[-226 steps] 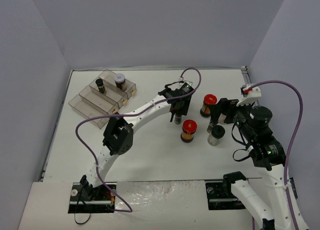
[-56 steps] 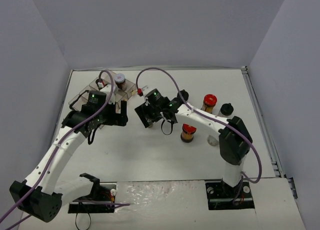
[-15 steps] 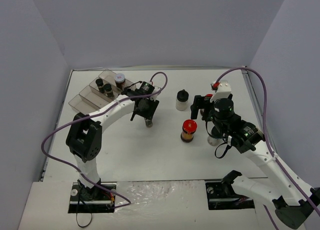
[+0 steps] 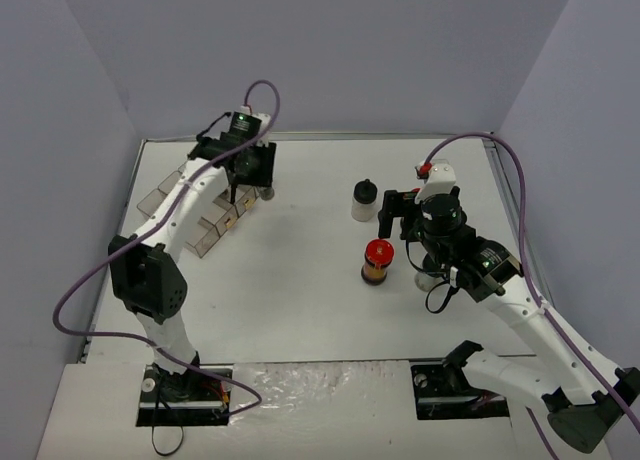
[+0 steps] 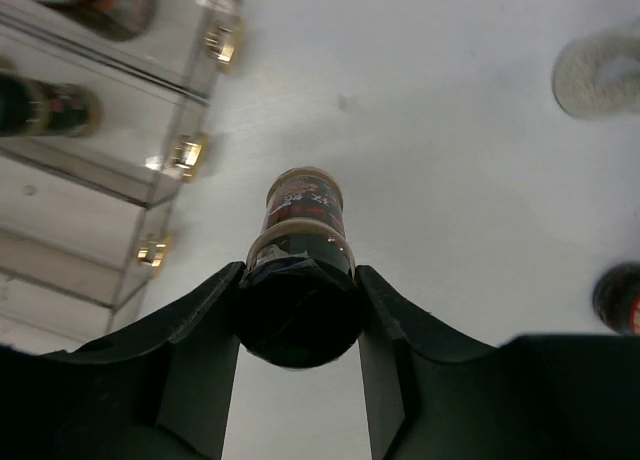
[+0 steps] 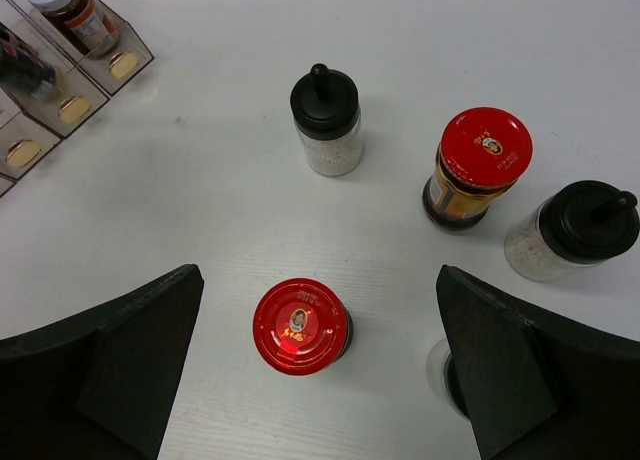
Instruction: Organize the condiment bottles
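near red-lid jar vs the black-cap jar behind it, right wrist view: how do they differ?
Lid: the red-lid jar has a flat red lid with a printed picture; the black-cap jar has a black cap with a knob on top. Contents: orange-brown in the red-lid jar, white grains in the black-cap jar. Shared: both stand upright on the table, free of any grip.
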`<state>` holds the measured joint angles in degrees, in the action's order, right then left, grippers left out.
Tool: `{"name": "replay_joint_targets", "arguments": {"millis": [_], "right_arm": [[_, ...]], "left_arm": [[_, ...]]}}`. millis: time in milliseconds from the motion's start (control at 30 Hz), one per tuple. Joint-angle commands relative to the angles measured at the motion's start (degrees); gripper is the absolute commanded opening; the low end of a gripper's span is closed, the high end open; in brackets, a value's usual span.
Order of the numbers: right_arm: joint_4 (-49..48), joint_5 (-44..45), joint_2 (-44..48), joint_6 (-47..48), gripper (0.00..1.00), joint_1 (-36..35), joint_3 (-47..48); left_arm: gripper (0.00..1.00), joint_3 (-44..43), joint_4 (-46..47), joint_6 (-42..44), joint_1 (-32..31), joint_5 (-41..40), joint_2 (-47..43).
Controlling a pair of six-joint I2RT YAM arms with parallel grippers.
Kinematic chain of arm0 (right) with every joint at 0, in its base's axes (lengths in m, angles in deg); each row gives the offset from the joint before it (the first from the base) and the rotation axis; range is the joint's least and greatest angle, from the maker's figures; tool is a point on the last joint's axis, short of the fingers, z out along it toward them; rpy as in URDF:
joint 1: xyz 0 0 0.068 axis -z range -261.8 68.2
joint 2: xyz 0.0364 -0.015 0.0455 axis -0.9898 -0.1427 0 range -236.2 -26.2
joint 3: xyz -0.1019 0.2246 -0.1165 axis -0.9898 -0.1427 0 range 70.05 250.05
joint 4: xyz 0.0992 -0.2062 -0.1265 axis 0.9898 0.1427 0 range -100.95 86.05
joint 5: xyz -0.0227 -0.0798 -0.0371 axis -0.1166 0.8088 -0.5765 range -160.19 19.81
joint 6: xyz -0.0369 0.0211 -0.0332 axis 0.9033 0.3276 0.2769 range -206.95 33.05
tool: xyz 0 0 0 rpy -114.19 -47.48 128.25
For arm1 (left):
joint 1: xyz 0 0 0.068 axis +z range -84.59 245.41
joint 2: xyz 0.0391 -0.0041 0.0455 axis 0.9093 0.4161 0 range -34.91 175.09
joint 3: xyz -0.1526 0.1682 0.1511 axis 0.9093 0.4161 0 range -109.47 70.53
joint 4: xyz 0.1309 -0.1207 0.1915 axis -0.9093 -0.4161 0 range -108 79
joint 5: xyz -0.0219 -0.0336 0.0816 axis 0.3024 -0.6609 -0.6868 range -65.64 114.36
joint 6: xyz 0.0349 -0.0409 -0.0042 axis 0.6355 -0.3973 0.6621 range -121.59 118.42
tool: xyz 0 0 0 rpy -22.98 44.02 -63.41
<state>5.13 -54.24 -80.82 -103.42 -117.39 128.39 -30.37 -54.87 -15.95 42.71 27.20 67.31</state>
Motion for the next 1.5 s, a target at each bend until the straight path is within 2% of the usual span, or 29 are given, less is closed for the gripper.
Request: {"name": "replay_joint_targets", "arguments": {"millis": [0, 233, 400, 733, 900, 1233, 1267, 1367, 1467], "right_arm": [[-2.77, -0.56, -0.46, -0.13, 1.0, 0.26, 2.45], [-2.71, -1.28, 0.5, -0.78, 1.0, 0.27, 1.49], [-2.71, -1.36, 1.1, -1.51, 1.0, 0.26, 0.96], [-2.55, -1.45, 1.7, -2.33, 1.0, 0.26, -0.05], [-2.61, -1.69, 1.79, -2.36, 1.0, 0.26, -0.4], [-2.58, -2.43, 2.57, -2.79, 1.0, 0.26, -1.28], [-2.54, -2.52, 2.74, -2.89, 1.0, 0.28, -1.43], [-2.54, -2.6, 3.04, -3.04, 1.0, 0.27, -1.74], [-2.63, -2.98, 3.29, -3.13, 1.0, 0.26, -1.9]], "left_arm": [[0.0, -7.54, -1.64, -2.48, 7.28, -3.63, -0.48], [0.0, -14.12, -1.39, -3.23, 12.95, -3.18, 7.66], [0.0, -16.85, -0.87, -4.16, 14.23, -2.83, 12.19], [0.0, -14.22, 0.01, -6.07, 14.27, -4.0, 15.53], [0.18, -12.85, -0.05, -6.51, 14.19, -3.89, 15.75], [0.25, -10.88, -1.39, -6.72, 13.86, -3.54, 15.27], [0.28, -10.8, -1.39, -6.63, 13.81, -3.54, 15.19], [0.46, -10.63, -1.39, -6.56, 13.74, -3.7, 15.11], [0.53, -10.14, -1.7, -6.48, 13.74, -3.8, 15.11]]}}
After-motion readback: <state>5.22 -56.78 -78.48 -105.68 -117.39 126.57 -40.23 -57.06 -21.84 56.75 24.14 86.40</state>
